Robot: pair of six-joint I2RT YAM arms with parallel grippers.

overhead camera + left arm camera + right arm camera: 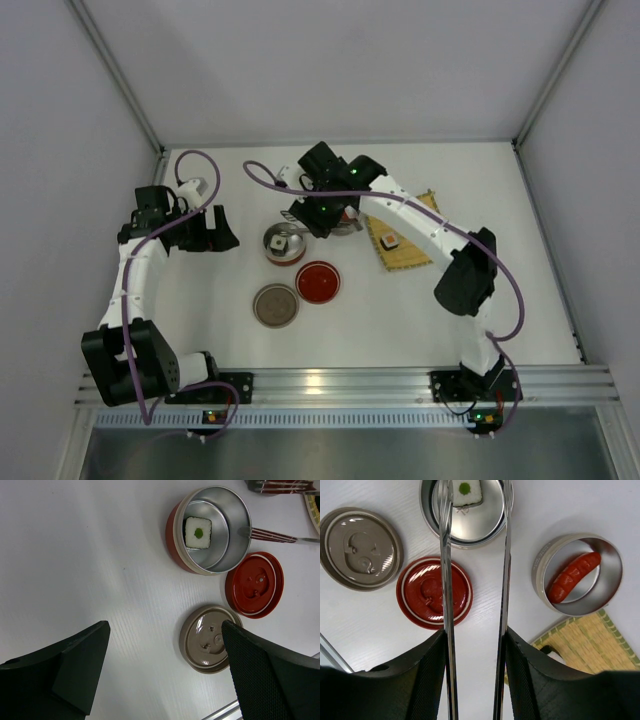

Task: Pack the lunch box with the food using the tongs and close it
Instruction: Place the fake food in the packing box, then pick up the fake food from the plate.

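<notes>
Right wrist, not left wrist: red piece [574, 575] inside steel tin [540, 562].

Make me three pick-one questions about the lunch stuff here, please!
1. Where is the red sausage? A in the silver tin; B on the bamboo mat; C on a lid.
2. How many lids lie loose? A one; B two; C four.
3. The right gripper is: A empty; B holding a lid; C holding the tongs.
Answers: 1 A, it lies inside the tin's ring. 2 B, one red lid and one tan lid. 3 C, the tongs' arms run out between its fingers.
</notes>
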